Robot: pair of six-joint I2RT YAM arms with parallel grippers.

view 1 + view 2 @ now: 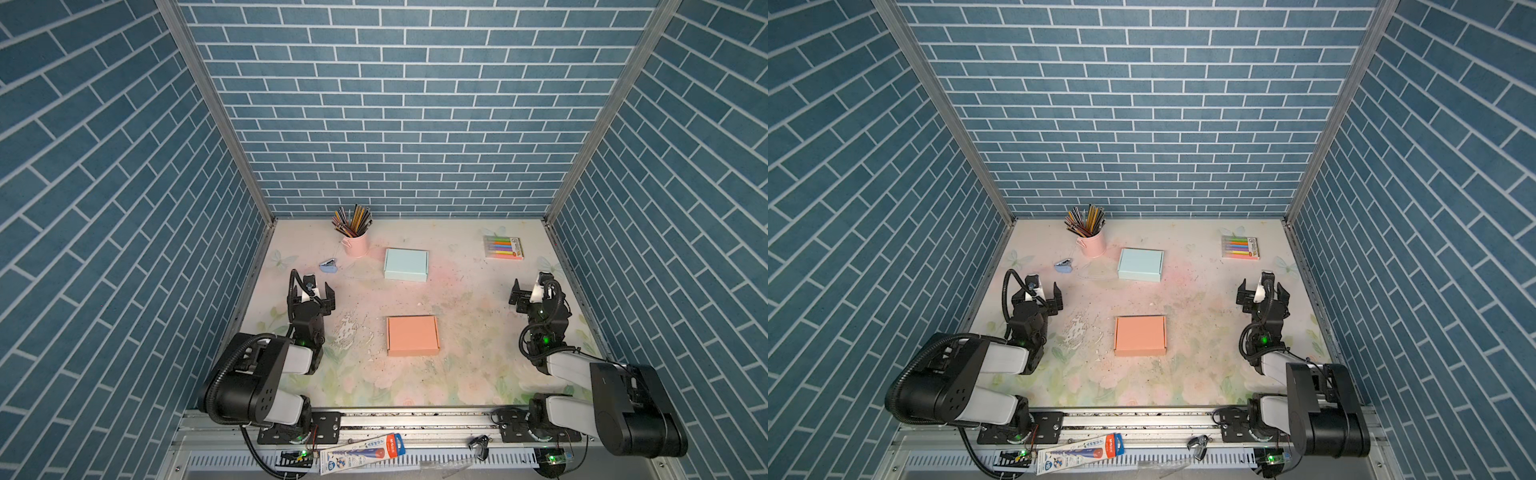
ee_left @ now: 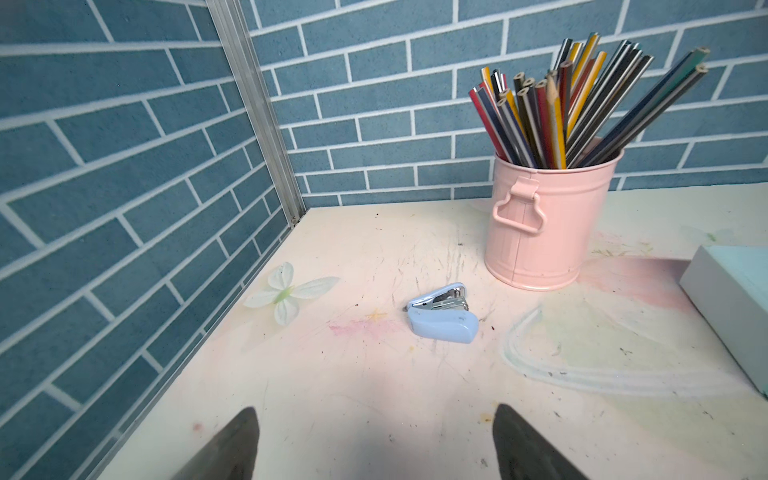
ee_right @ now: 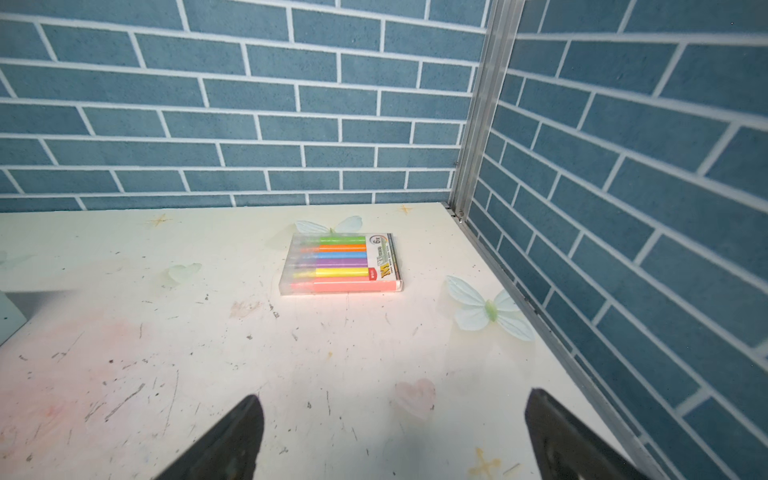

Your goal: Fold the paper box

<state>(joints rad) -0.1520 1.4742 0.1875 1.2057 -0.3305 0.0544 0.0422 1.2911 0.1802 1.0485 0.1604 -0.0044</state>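
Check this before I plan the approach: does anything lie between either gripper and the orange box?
Nothing visible does. The orange box lies alone mid-table, with bare tabletop between it and the left gripper and right gripper, jaws open. The stapler, pencil bucket, blue box and marker pack sit farther back.

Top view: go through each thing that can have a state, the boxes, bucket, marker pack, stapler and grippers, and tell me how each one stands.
orange box, closed, lying flat, untouched
light blue box, closed, lying flat
pink bucket, upright, full of pencils
marker pack, lying flat, filled
stapler, lying beside the bucket, untouched
left gripper, jaws open, empty
right gripper, jaws open, empty
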